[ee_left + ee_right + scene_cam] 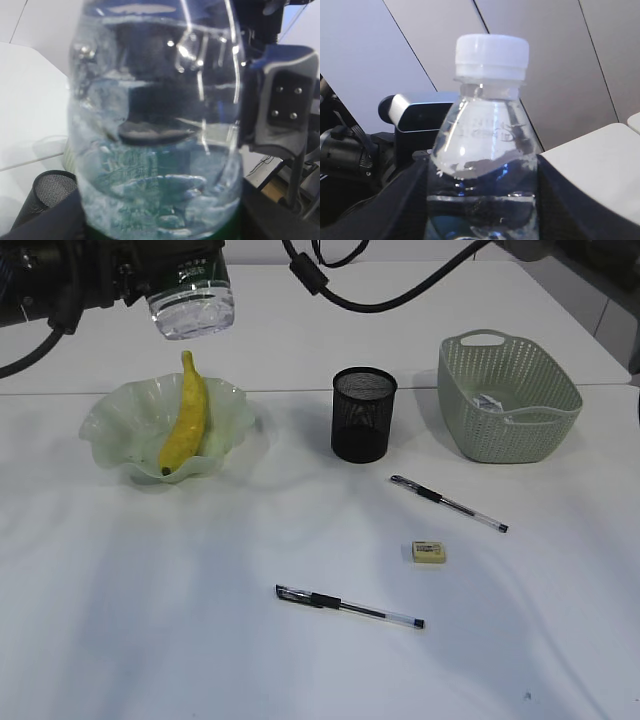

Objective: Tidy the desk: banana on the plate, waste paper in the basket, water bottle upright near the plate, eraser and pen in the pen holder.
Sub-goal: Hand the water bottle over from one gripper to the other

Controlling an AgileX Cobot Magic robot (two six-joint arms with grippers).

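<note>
The clear water bottle (pixel 192 300) hangs high over the table's back left, its base toward the exterior camera. My left gripper (pixel 160 220) is shut on its labelled body (pixel 155 125). My right gripper (pixel 482 200) has its dark fingers opening on both sides of the bottle (pixel 487 125) below the white cap. The banana (pixel 185 425) lies on the pale green plate (pixel 110 420). Waste paper (pixel 490 400) sits in the green basket (pixel 510 430). Two pens (pixel 448 504) (pixel 348 607) and the eraser (pixel 428 552) lie on the table. The black mesh pen holder (pixel 363 415) stands mid-table.
Black cables hang across the top of the exterior view. The pen holder's rim (pixel 47 192) shows at the lower left of the left wrist view. Bare white table lies in front of the plate.
</note>
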